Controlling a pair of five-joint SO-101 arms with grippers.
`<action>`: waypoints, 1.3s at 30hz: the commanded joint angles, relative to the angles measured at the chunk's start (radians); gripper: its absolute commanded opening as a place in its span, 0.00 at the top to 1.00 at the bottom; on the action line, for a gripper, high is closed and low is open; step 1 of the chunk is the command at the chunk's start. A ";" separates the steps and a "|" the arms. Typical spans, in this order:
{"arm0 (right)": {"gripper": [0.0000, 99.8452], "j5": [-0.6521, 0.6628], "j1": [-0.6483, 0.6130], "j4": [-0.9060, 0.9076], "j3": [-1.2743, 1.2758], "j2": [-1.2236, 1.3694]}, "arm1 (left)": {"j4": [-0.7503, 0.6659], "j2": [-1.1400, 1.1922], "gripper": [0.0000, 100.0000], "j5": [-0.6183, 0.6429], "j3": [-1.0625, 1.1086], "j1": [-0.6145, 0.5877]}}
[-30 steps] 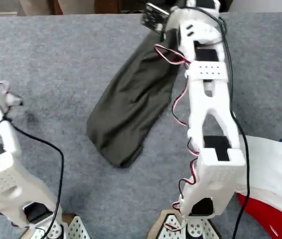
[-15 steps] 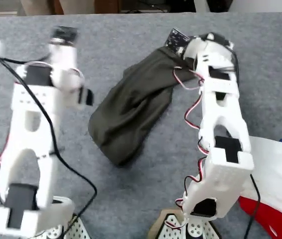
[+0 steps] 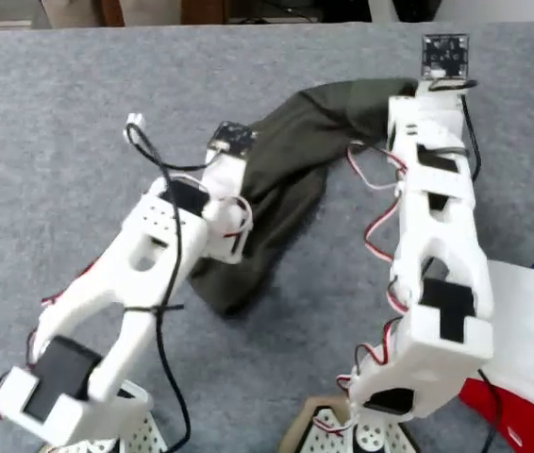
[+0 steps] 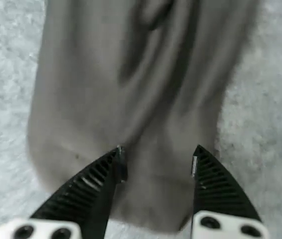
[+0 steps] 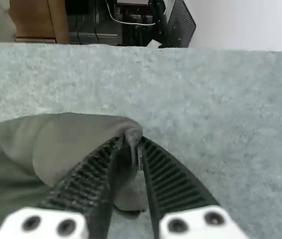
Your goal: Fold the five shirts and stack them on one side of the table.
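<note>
A dark olive shirt (image 3: 291, 160) lies folded into a long strip on the grey table, bent to the right at its far end. My right gripper (image 5: 132, 145) is shut on that far end, and it sits at the back right in the high view (image 3: 407, 94). The left arm (image 3: 154, 245) leans across the strip's near half. My left gripper (image 4: 156, 160) is open just above the shirt (image 4: 141, 89) near its nearer end, one finger on each side of a fold, with nothing held.
A white shirt (image 3: 531, 321) over a red one (image 3: 493, 411) lies at the near right edge, beside the right arm's base. Bare grey table (image 3: 59, 123) stretches to the left and far side. Furniture stands beyond the far edge (image 5: 36, 22).
The left arm swung from the table's left edge across to above the olive shirt. The right gripper dragged the shirt's far end rightward, bending the strip.
</note>
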 commanded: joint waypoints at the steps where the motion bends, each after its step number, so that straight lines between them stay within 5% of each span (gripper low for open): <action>1: 1.00 -0.023 0.021 0.006 -0.002 -0.041 | -0.058 0.062 0.79 0.031 0.005 0.018; 5: 1.00 -0.023 0.015 0.009 -0.030 0.005 | -0.071 0.165 0.82 0.025 -0.015 0.015; 9: 1.00 -0.023 0.015 0.009 -0.051 0.035 | -0.155 0.257 0.99 0.023 -0.083 -0.080; 18: 1.00 0.048 -0.045 0.169 -0.096 0.031 | -0.173 0.300 0.98 -0.021 -0.411 -0.376; 28: 1.00 0.147 -0.110 0.232 -0.116 0.031 | -0.178 0.318 0.98 -0.124 -0.703 -0.539; 34: 1.00 0.170 -0.111 0.232 -0.116 0.035 | -0.160 0.406 0.97 0.101 -0.792 -0.597; 39: 1.00 0.176 -0.111 0.232 -0.116 0.038 | -0.052 0.415 0.84 0.227 -0.870 -0.591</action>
